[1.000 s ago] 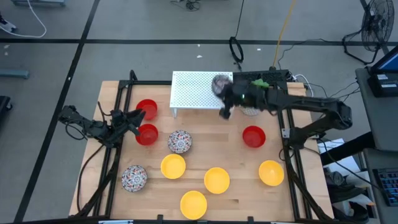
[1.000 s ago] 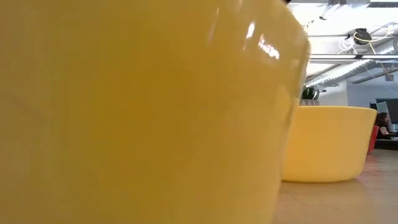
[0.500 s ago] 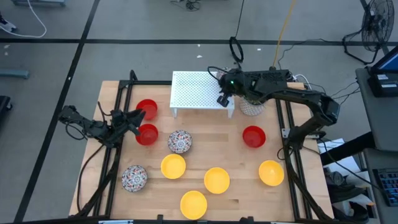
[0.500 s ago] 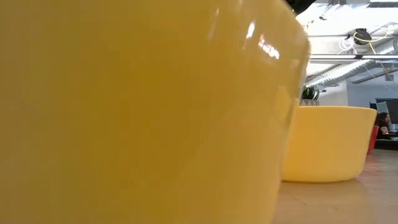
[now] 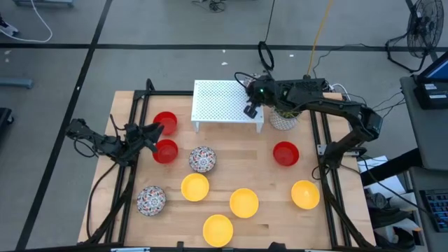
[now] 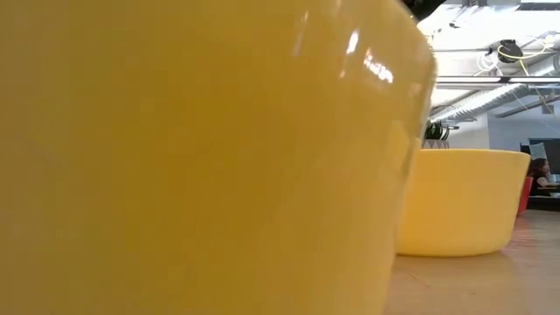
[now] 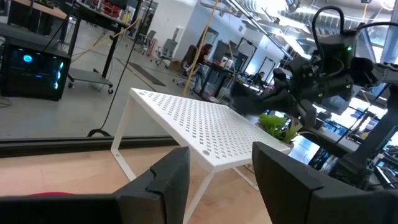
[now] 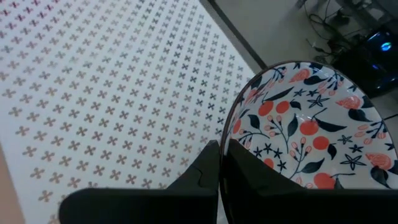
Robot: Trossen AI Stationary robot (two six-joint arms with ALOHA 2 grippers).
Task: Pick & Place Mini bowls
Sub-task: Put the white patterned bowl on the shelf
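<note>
My right gripper [image 5: 250,110] hovers over the right end of the white perforated rack [image 5: 222,103], shut on a white bowl with a red-and-dark pattern [image 8: 311,124]. In the high view the arm hides that bowl. My left gripper [image 5: 155,131] waits open at the table's left, between two red bowls [image 5: 165,122] [image 5: 166,151]. On the table stand another red bowl [image 5: 285,153], two speckled bowls [image 5: 202,159] [image 5: 151,200] and several yellow bowls [image 5: 243,202]. My right gripper [image 8: 221,149] pinches the patterned bowl by its rim [image 8: 229,134], one finger inside the bowl and one outside. The bowl is tilted, its inside turned toward the wrist camera, above the rack's perforated top [image 8: 112,93]. Whether it touches the rack I cannot tell.
A small white pot with a green plant [image 5: 283,119] stands just right of the rack, under the right arm. A yellow bowl [image 6: 192,157] fills most of the low view, with another [image 6: 455,201] behind it. Black frame rails run along both table sides.
My right arm has swung toward the table's far edge and turned at the wrist over the rack's right end, then held still. The patterned bowl, which showed in the high view a second ago, is now hidden by the arm.
</note>
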